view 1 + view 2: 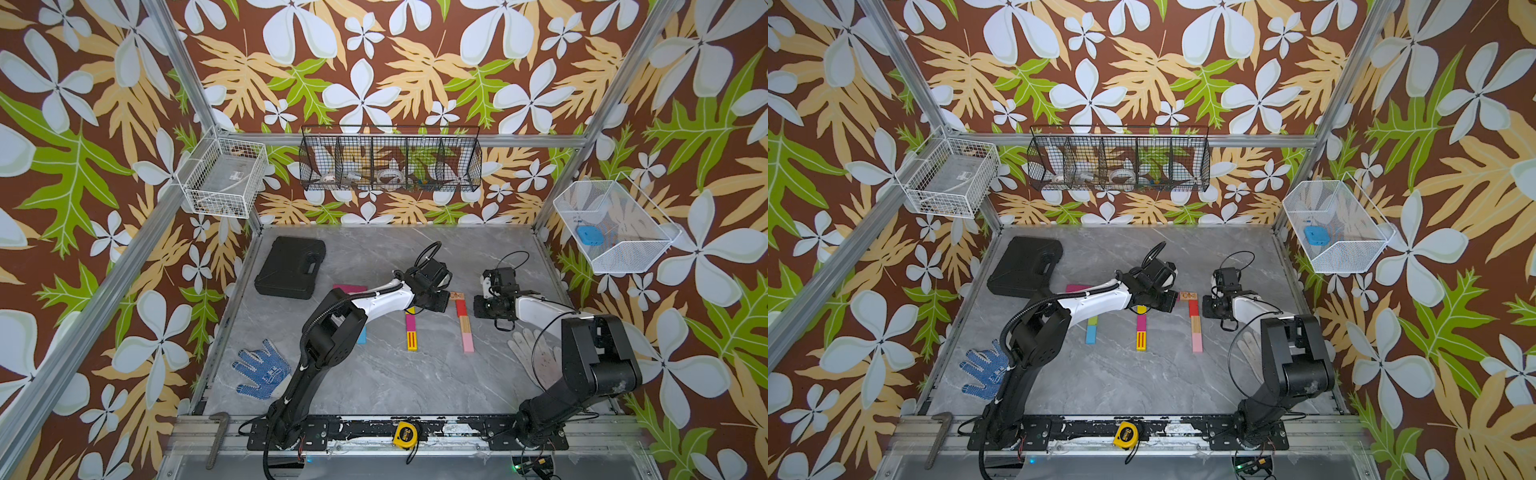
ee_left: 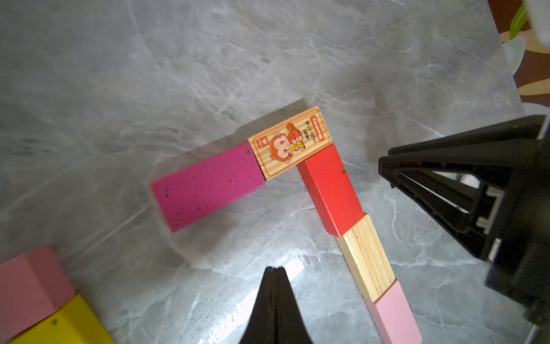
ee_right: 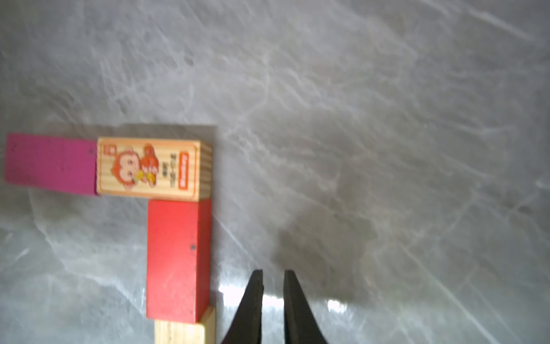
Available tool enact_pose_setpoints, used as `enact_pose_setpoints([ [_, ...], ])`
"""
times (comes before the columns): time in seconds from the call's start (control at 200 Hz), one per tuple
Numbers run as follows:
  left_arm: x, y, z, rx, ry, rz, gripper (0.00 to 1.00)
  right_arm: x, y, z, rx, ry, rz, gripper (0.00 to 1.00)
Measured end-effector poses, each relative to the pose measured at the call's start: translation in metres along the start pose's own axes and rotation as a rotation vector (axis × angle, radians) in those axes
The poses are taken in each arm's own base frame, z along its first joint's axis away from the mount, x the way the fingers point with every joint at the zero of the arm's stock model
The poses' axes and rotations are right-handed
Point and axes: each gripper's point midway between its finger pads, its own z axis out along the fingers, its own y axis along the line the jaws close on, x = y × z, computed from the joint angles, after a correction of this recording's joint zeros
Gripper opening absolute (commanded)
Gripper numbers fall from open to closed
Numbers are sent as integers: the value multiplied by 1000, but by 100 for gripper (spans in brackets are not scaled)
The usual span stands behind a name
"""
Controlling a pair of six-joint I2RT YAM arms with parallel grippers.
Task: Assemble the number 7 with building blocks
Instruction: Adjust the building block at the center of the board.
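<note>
On the grey bench [image 1: 374, 386] five building blocks lie flat and make a shape like a 7. A magenta block [image 2: 208, 186] and a monkey block [image 2: 290, 143], wood with a little monkey printed on it, lie end to end and touch. They are the top bar. A red block [image 2: 330, 190] touches the long side of the monkey block, at the end away from the magenta one. After it come a plain wood block [image 2: 366, 256] and a pink block [image 2: 393, 312]. All three touch end to end in one line. They are the leg.

The left jaws are pressed tight together and hold nothing. They hang over the bench inside the corner of the 7, near the magenta block. The right jaws are almost together, with only a thin slit between them, and they hold nothing too. They hang just beside the red block, on the outer side of the leg.

Near the 7 lies a yellow and magenta row [image 1: 411, 334] of blocks. Farther over lies a blue and green row [image 1: 1092, 330], partly hidden by the left arm [image 1: 1038, 332]. A black case [image 1: 291, 268] sits at the back of the bench. A blue-dotted glove [image 1: 262, 372] lies by the left arm, and a yellow tape measure [image 1: 406, 434] sits on the front rail.
</note>
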Motion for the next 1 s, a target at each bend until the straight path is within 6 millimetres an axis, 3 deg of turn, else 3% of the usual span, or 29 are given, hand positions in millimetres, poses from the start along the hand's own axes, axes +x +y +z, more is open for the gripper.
enact_pose_setpoints([
  [0.195, 19, 0, 4, 15, 24, -19, 4, 24, 1, -2, -24, 31, 12, 16],
  [0.465, 42, -20, 10, 55, 56, 0, 4, 28, 7, -7, -58, 27, 8, 16],
  [1.001, 45, -36, 11, 110, 63, -16, 5, 29, 20, -1, -111, 39, -20, 18],
])
